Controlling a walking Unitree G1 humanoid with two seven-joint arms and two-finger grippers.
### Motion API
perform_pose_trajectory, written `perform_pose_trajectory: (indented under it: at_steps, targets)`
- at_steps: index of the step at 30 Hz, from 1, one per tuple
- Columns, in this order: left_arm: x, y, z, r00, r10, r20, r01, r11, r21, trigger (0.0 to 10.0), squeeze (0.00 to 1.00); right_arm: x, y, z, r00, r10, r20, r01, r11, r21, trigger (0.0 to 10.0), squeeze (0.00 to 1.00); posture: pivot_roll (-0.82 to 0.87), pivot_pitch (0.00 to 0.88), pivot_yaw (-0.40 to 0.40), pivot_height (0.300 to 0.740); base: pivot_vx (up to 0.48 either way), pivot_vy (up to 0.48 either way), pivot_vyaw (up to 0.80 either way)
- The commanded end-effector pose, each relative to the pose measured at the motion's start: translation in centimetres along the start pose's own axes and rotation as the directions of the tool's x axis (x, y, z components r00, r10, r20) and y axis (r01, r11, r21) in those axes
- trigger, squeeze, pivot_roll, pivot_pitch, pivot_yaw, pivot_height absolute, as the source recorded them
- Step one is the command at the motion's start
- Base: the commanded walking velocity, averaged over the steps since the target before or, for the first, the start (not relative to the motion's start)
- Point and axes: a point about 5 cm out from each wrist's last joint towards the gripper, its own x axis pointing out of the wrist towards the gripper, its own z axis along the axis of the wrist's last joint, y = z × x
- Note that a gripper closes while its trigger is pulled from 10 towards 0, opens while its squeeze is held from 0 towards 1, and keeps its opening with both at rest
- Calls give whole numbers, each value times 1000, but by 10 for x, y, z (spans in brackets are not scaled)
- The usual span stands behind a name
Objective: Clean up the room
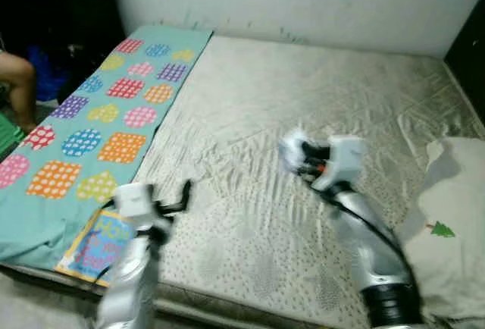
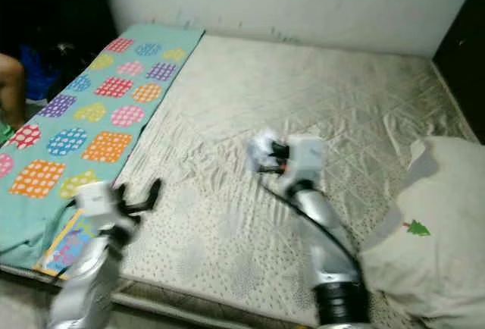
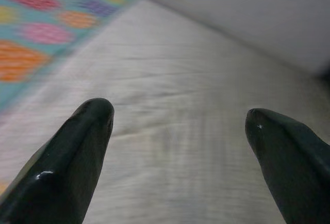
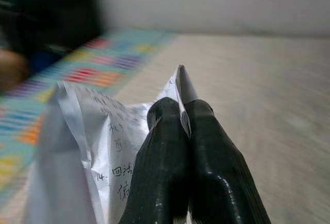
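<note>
Right gripper [image 4: 180, 118], centre of the head view above the bed [image 1: 303, 86], jaws pinching a crumpled written paper [image 4: 98, 146]. Left gripper [image 3: 178, 126], lower left, jaws spread, near the patterned mat [image 1: 91, 128].

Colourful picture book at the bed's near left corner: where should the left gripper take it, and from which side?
Probably its near edge, coming from the bed's foot. The colourful picture book lies flat on the edge of the teal patterned blanket, so its near edge offers the open left gripper a thin bite.
</note>
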Motion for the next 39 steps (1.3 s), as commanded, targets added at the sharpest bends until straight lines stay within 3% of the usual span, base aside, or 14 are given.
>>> perform_pose_trajectory:
  at_steps: [1,10,25,39]
  targets:
    - [-4,8,-2,1000,12,-21,-12,1000,17,10000,0,4,12,1,1000,22,8,-22,1000,16,10000,0,-68,0,-2,740,0,0,0]
    - [-3,7,-4,999,12,-30,-12,1000,-6,10000,0,4,8,-2,1000,-9,-16,10,1000,18,10000,0,-72,0,-6,740,0,0,0]
    - [-3,7,-6,999,14,-47,-14,1000,-4,10000,0,7,9,-2,1000,1,-13,-1,1000,7,10000,0,-68,0,-11,740,0,0,-784]
    - [-3,9,-6,998,20,-53,-20,1000,2,10000,0,5,11,-5,1000,4,-16,-4,1000,8,10000,0,-66,0,-8,740,0,0,0]
